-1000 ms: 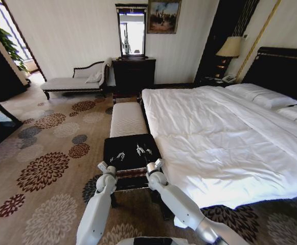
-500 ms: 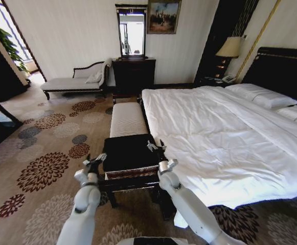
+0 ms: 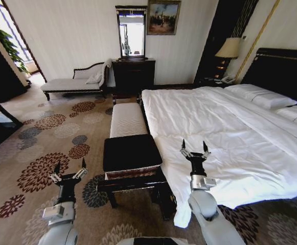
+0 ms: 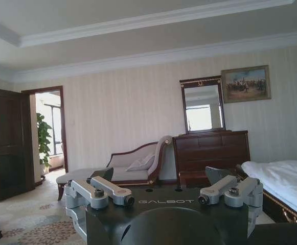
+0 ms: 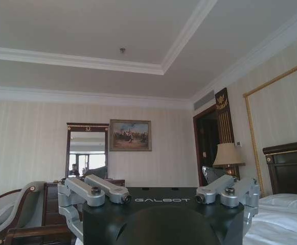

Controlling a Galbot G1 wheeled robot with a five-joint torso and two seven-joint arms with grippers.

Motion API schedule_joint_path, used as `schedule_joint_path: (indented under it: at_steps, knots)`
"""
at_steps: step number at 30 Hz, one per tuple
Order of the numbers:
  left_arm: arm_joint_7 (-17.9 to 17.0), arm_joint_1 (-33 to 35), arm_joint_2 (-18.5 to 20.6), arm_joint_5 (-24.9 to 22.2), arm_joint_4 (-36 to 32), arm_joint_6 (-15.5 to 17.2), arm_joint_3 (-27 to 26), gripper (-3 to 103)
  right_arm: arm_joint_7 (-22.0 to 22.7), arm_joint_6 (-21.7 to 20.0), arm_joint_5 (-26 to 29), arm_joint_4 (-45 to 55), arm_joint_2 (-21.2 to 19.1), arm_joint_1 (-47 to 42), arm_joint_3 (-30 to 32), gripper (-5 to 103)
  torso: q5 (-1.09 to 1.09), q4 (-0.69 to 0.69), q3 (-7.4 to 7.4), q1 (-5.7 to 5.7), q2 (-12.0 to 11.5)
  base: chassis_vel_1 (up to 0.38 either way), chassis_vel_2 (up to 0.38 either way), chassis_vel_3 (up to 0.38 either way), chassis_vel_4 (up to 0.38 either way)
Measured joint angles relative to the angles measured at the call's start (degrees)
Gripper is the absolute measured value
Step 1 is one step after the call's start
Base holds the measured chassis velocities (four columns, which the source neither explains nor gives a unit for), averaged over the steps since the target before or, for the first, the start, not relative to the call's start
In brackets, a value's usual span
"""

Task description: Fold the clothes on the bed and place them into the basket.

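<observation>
My left gripper (image 3: 69, 171) and right gripper (image 3: 195, 148) point forward, jaws wide and empty, flanking the basket (image 3: 133, 153); the T-shirt inside is indistinguishable.

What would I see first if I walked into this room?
The big white bed on the right, probably. Then the two robot grippers, left gripper over the flowery carpet and right gripper over the bed's edge, both open, pointing forward, with the dark basket on a bench between them.

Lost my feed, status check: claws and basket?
Both claws open, empty, raised: left claw over carpet, right claw at bed edge. Basket on bench, black fabric inside. Nothing obstructing.
</observation>
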Motion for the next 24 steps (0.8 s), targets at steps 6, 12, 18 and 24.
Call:
schedule_joint_path:
  at_steps: [6,12,18,24]
  knots:
    - [0.26,-0.06,-0.06,-0.09,-0.04,0.00,0.13,100,-0.09,-0.08,0.02,0.37,0.18,-0.35,0.37,100,0.02,0.01,0.02,0.02,-0.01,0.000,0.000,0.000,0.000]
    - [0.27,-0.30,-0.06,-0.31,0.17,0.15,0.17,100,-0.18,-0.09,0.24,0.18,0.19,-0.18,0.18,100,0.01,0.00,0.01,0.02,-0.01,0.000,0.000,0.000,0.000]
    - [0.27,-0.45,-0.04,-0.45,0.35,0.26,0.20,100,-0.24,-0.09,0.46,-0.06,0.18,-0.02,0.02,100,0.01,0.00,0.02,0.03,-0.02,0.000,0.000,0.000,0.000]
    - [0.27,-0.53,-0.02,-0.51,0.44,0.34,0.23,100,-0.28,-0.09,0.53,-0.18,0.17,0.06,-0.05,100,0.01,0.00,0.01,0.03,-0.02,0.000,0.000,0.000,0.000]
